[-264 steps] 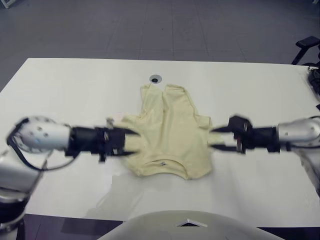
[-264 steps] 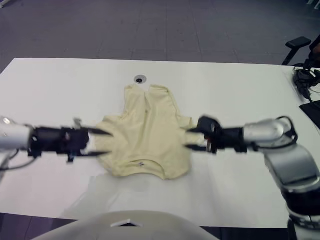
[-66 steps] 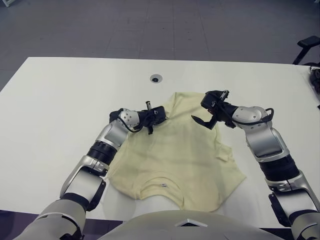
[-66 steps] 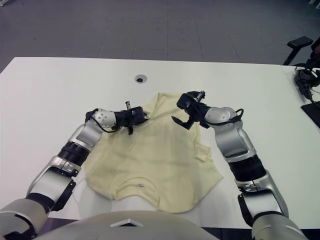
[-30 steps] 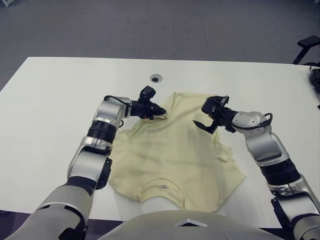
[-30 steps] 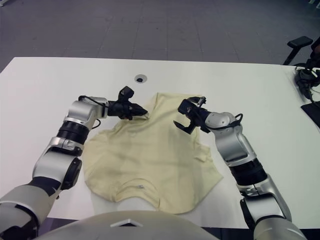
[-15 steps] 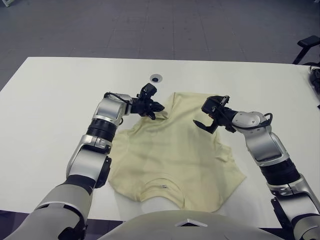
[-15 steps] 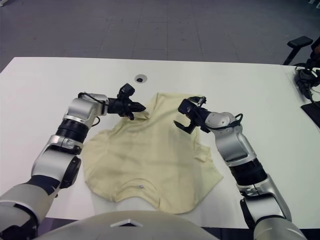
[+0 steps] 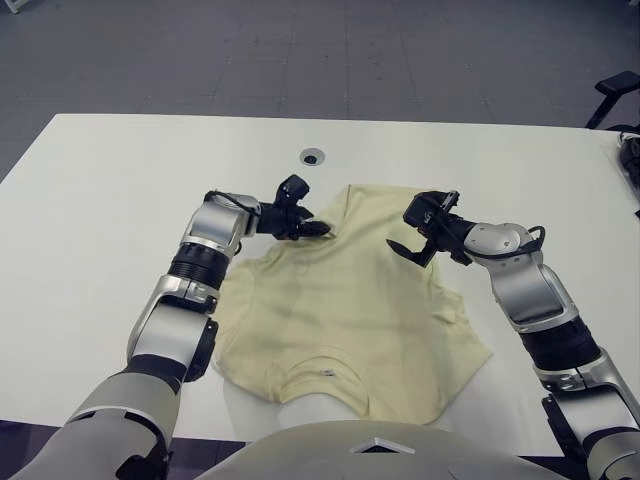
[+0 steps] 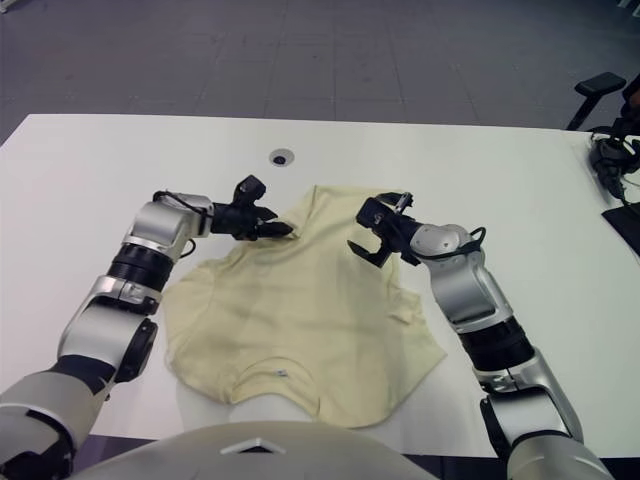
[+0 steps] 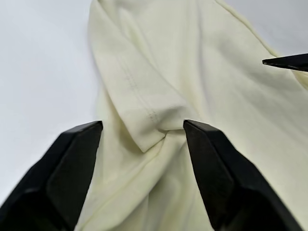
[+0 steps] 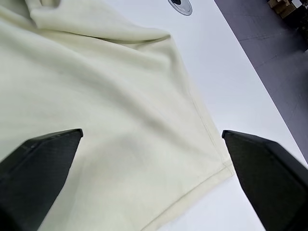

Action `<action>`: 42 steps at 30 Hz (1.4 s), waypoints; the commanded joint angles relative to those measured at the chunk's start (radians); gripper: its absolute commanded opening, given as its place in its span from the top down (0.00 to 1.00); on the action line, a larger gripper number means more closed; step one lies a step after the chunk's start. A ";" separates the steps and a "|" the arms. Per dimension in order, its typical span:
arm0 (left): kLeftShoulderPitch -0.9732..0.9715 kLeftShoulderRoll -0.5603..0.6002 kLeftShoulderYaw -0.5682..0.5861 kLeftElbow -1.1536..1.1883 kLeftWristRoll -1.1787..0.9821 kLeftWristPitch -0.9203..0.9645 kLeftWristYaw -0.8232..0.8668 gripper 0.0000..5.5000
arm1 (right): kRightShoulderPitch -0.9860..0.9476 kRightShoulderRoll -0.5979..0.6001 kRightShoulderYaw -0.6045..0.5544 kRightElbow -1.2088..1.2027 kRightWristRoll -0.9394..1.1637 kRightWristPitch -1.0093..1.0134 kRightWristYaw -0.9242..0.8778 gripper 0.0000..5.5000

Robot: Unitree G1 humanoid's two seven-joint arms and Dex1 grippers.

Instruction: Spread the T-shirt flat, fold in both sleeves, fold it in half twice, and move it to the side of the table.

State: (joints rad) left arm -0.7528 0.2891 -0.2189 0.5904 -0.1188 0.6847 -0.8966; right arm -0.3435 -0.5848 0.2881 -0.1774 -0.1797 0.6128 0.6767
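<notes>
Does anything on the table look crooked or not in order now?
Yes. The T-shirt is not flat: its far left corner is folded over on itself, between the open fingers of the left gripper.

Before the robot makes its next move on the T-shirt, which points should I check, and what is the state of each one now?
1. Left gripper is open: ok.
2. The folded-over hem corner lies between its fingers: ok.
3. Right gripper is open, above the T-shirt: ok.
4. T-shirt is spread flat: not ok, that corner is turned over.
5. Right gripper touches the cloth: cannot tell.
</notes>
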 commanded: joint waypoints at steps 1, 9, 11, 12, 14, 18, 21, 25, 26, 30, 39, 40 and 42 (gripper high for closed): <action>-0.006 -0.008 -0.002 0.012 0.001 0.006 0.000 0.56 | -0.012 -0.004 0.007 0.003 -0.006 -0.003 0.003 0.02; -0.020 -0.014 0.011 0.043 0.002 -0.002 0.018 0.82 | -0.009 -0.004 0.007 -0.001 -0.007 -0.001 0.001 0.02; -0.031 -0.018 0.026 0.054 -0.006 0.000 0.026 0.88 | -0.007 -0.004 0.007 -0.002 -0.007 0.000 0.000 0.02; -0.037 -0.019 0.032 0.058 -0.009 0.000 0.027 0.91 | -0.006 -0.004 0.007 -0.003 -0.007 0.000 0.000 0.02; -0.054 -0.021 0.049 0.069 -0.017 -0.002 0.030 0.97 | -0.005 -0.005 0.009 -0.002 -0.006 -0.001 0.002 0.02; -0.102 -0.012 0.071 0.102 -0.015 -0.024 0.020 0.99 | 0.000 -0.011 0.015 -0.004 -0.006 -0.002 0.011 0.02; -0.161 0.004 0.079 0.168 0.001 -0.066 0.017 0.99 | 0.001 -0.012 0.017 -0.003 -0.007 -0.002 0.013 0.02; -0.233 0.029 0.061 0.281 0.054 -0.167 0.016 0.99 | -0.003 -0.009 0.020 0.002 -0.009 -0.006 0.013 0.02; -0.254 0.037 0.054 0.320 0.073 -0.201 0.020 0.99 | -0.005 -0.008 0.021 0.004 -0.009 -0.007 0.014 0.02; -0.312 0.055 -0.023 0.469 0.205 -0.393 0.078 0.99 | -0.005 -0.008 0.025 0.006 -0.011 -0.009 0.013 0.02; -0.351 0.025 -0.200 0.673 0.501 -0.757 0.379 0.96 | -0.017 0.005 0.032 0.015 -0.011 -0.015 0.010 0.02; -0.352 0.030 -0.215 0.685 0.529 -0.781 0.430 0.94 | -0.021 0.008 0.034 0.016 -0.010 -0.016 0.010 0.02; -0.361 0.043 -0.239 0.701 0.586 -0.836 0.564 0.87 | -0.022 0.014 0.032 0.012 -0.008 -0.015 0.007 0.02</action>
State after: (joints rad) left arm -1.0732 0.3141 -0.4404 1.2730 0.4213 -0.1054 -0.4289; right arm -0.3470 -0.5798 0.3174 -0.1658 -0.1845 0.5975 0.6881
